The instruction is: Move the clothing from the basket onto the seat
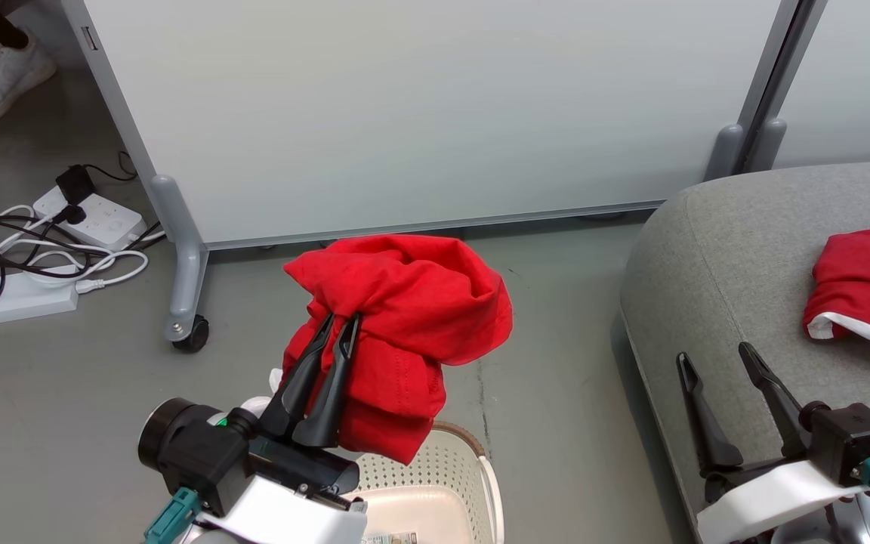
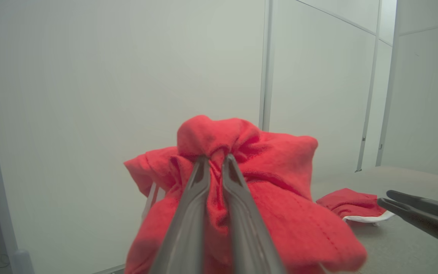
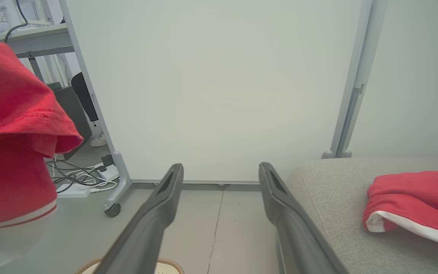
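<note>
Pinching the bunched red fabric garment point(image 1: 420, 302) above the cream perforated basket point(image 1: 465, 461), the left end effector point(image 1: 340, 321) had the grey upholstered seat point(image 1: 737, 249) to its right, nearer the spread right end effector point(image 1: 714, 355).

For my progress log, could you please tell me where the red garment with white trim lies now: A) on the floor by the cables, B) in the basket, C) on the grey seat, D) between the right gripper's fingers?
C: the white-trimmed garment rests on the grey seat, apart from the open right gripper.
</note>
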